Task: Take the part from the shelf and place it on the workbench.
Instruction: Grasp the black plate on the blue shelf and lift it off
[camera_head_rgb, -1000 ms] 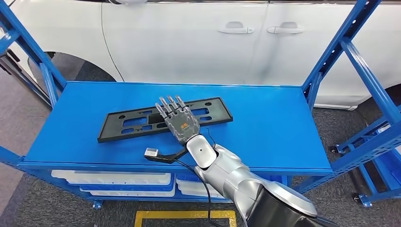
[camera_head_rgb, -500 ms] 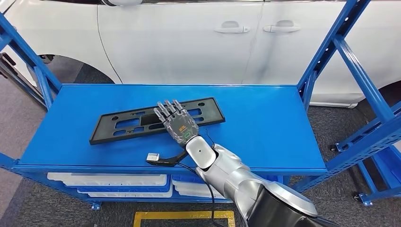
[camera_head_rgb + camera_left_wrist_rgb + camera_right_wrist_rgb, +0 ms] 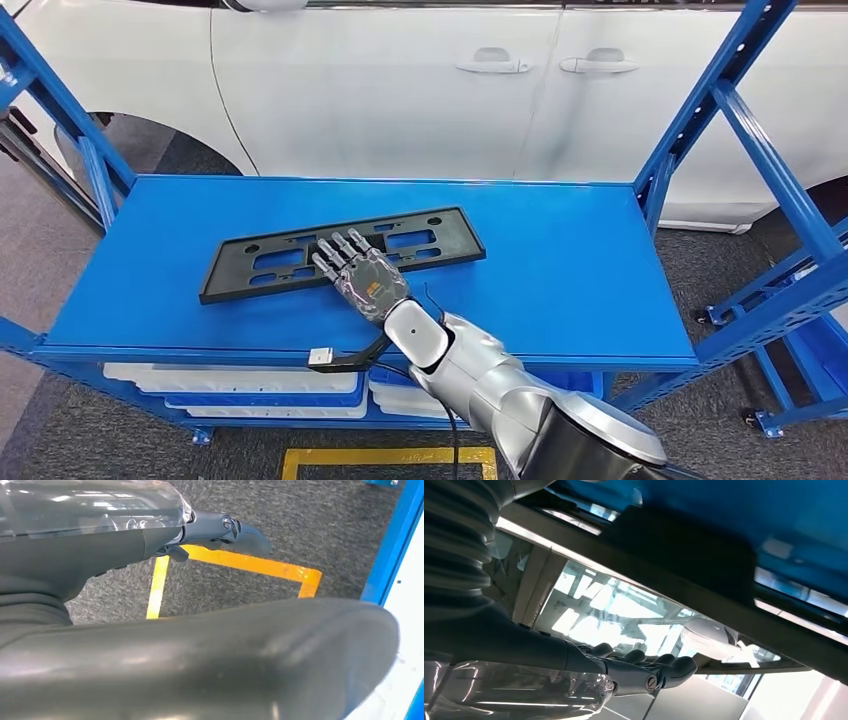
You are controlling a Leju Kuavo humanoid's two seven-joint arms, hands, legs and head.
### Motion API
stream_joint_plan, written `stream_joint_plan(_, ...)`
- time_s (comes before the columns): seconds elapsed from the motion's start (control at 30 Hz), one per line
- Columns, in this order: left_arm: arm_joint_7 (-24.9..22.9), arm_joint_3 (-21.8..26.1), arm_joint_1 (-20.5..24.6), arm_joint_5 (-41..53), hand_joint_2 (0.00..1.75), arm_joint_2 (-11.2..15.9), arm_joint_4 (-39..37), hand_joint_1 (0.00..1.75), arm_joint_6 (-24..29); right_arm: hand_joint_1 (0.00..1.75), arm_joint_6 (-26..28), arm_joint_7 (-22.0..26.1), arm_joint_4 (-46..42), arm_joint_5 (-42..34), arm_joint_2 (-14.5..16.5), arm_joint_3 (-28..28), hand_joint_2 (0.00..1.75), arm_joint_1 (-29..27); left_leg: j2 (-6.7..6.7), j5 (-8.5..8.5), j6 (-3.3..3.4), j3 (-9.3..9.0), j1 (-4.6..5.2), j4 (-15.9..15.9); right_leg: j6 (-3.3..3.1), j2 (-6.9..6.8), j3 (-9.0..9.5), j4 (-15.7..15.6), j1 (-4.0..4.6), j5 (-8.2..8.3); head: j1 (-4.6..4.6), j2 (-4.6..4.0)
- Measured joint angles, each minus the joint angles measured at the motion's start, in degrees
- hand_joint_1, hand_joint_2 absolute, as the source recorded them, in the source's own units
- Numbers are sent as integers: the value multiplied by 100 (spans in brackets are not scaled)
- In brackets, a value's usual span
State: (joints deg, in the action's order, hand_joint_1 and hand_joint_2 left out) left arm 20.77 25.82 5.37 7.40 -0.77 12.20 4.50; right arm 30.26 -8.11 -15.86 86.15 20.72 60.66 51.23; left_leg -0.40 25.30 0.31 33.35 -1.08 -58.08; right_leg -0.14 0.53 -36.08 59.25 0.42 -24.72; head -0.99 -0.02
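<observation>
The right hand (image 3: 366, 283) lies flat, palm down, on the blue shelf top (image 3: 560, 270), its fingers (image 3: 335, 255) stretched out together and resting over the middle of the black part (image 3: 340, 252); nothing is gripped, the fingers are simply laid on it. The part, a long flat frame with cut-out slots, lies on the shelf under and beyond the fingertips, running out to both sides of the hand. Compared with half a second ago the hand has drawn back toward the robot and a little to its left, so the wrist now sits near the shelf's front edge, and the part's angle on the shelf looks about the same. In the left wrist view the left hand (image 3: 220, 532) hangs over grey floor with yellow tape (image 3: 240, 565), fingers open, holding nothing
</observation>
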Motion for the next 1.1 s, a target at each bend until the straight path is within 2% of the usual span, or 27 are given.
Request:
stream_joint_plan(0.07,-5,6,8,8,0,-2,0,0,-23,0,-3,-8,-28,-25,-1,4,175,-3,10,-21,48,8,-7,14,61,-12,-228,523,-23,-324,1,0)
stream_joint_plan(0.13,-26,15,7,10,0,0,0,0,-34,0,-3,-14,-39,-54,-2,8,175,-28,17,-24,63,22,-3,10,95,-18,-583,1312,-43,-676,1,0)
stream_joint_plan(0.17,-38,18,4,10,0,-1,0,0,-40,0,-3,-17,-40,-64,-3,11,175,-45,18,-24,64,26,-1,7,100,-19,-688,1546,-51,-732,1,0)
stream_joint_plan(0.2,-45,20,1,10,0,-1,0,0,-46,0,-3,-22,-41,-72,-3,14,175,-58,17,-23,63,27,-1,3,96,-19,-684,1555,-56,-676,1,0)
stream_joint_plan(0.23,-49,21,0,10,0,-2,0,0,-52,0,-1,-29,-45,-77,-3,15,175,-62,14,-21,59,22,0,1,79,-19,-558,1313,-58,-519,1,0)
stream_joint_plan(0.3,-51,22,3,10,0,-5,0,0,-57,0,4,-58,-61,-85,-2,18,175,-48,7,-11,41,8,5,0,15,-20,-124,474,-38,-161,1,0)
stream_joint_plan(0.33,-51,22,5,10,0,-7,0,0,-57,0,7,-75,-68,-89,-2,19,175,-37,5,-6,20,6,10,0,-17,-22,41,137,-19,-56,1,0)
stream_joint_plan(0.37,-51,23,6,11,0,-9,0,0,-57,0,10,-91,-71,-93,-2,20,175,-28,5,-2,-6,7,11,2,-42,-23,131,-54,2,-20,1,0)
stream_joint_plan(0.43,-50,25,6,14,0,-11,0,0,-58,0,17,-114,-72,-110,-2,21,175,-21,7,-3,-75,0,9,24,-81,-22,153,-133,22,-23,1,0)
stream_joint_plan(0.5,-46,26,8,25,0,-10,0,0,-58,0,32,-126,-86,-141,5,21,175,-16,14,55,-129,9,1,-33,-135,-27,201,-205,-8,5,0,0)
stream_joint_plan(0.57,-41,26,11,42,0,-12,0,0,-54,0,45,-131,-103,-170,19,21,175,-5,18,313,-162,200,-5,-482,-186,-39,258,-268,-37,24,-1,0)
stream_joint_plan(0.63,-40,28,3,54,0,-14,0,0,-49,0,48,-131,-105,-189,27,21,175,-11,17,641,-193,580,-8,-1249,-215,-43,274,-266,-26,9,-1,0)
stream_joint_plan(0.67,-40,30,-3,58,0,-13,0,0,-46,0,48,-131,-108,-195,28,21,175,-21,17,705,-207,735,-10,-1523,-219,-42,279,-259,-20,-2,-1,0)
stream_joint_plan(0.7,-40,31,-7,61,0,-12,0,0,-46,0,47,-131,-111,-202,28,21,175,-29,18,656,-215,795,-11,-1593,-218,-40,284,-247,-18,-17,-1,0)
stream_joint_plan(0.73,-38,32,-9,65,0,-11,0,0,-47,0,48,-131,-120,-211,28,21,175,-33,19,493,-218,735,-12,-1416,-209,-36,296,-230,-19,-39,-1,0)
stream_joint_plan(0.8,-34,34,-5,73,0,-11,0,0,-48,0,49,-131,-145,-243,29,21,175,-27,23,88,-215,388,-17,-650,-171,-28,316,-177,-16,-99,-1,0)
stream_joint_plan(0.83,-32,35,0,78,0,-12,0,0,-48,0,51,-131,-157,-260,30,21,175,-21,19,-35,-193,237,-13,-320,-147,-23,310,-143,-4,-126,-1,0)
stream_joint_plan(0.9,-31,38,1,87,0,-13,0,0,-48,0,56,-130,-167,-282,31,21,175,-15,10,-60,-133,133,0,-71,-105,-18,284,-108,24,-152,1,1)
stream_joint_plan(1.0,-29,43,-6,94,0,-16,0,0,-49,0,61,-129,-183,-291,31,21,175,-14,5,-72,-28,130,-2,-37,-30,-20,261,-61,15,-206,1,1)
stream_joint_plan(1.03,-27,44,-2,96,0,-18,0,0,-49,0,61,-129,-190,-292,31,21,175,-8,7,-74,5,122,-8,-23,4,-21,199,79,5,-298,1,0)
stream_joint_plan(1.1,-25,48,5,97,0,-18,0,0,-50,0,62,-129,-197,-294,28,21,175,-6,12,-66,50,112,-13,-12,58,-25,-117,729,-21,-619,1,0)
